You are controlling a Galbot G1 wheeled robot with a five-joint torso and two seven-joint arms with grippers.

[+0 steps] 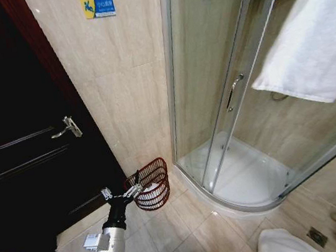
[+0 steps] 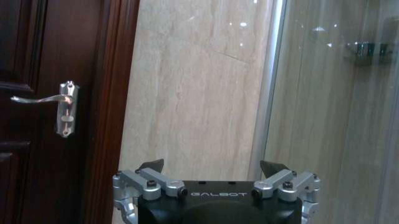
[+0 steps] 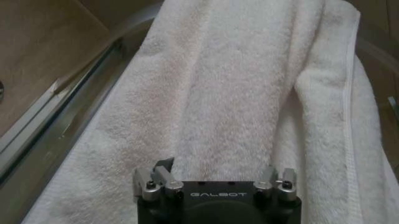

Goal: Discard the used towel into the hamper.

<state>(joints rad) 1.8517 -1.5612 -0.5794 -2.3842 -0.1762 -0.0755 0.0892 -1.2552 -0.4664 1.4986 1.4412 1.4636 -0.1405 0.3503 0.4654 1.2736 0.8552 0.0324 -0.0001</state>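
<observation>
The used towel (image 1: 318, 36) is white and hangs high over the shower enclosure's top rail, at the upper right in the head view. In the right wrist view the towel (image 3: 249, 93) is close up, and my right gripper (image 3: 218, 169) is open just in front of the cloth, holding nothing. The hamper (image 1: 155, 187), a small reddish-brown ribbed basket, stands on the floor against the tiled wall beside the shower. My left gripper (image 1: 122, 192) hovers much higher than the hamper's rim. In its own wrist view the left gripper (image 2: 212, 167) is open and empty, facing the wall.
A dark wooden door (image 1: 21, 153) with a metal handle (image 1: 68, 127) stands left of the hamper. The curved glass shower enclosure (image 1: 228, 105) with its white tray takes up the right. A rounded white object (image 1: 278, 245) and a floor drain (image 1: 317, 236) lie at the bottom right.
</observation>
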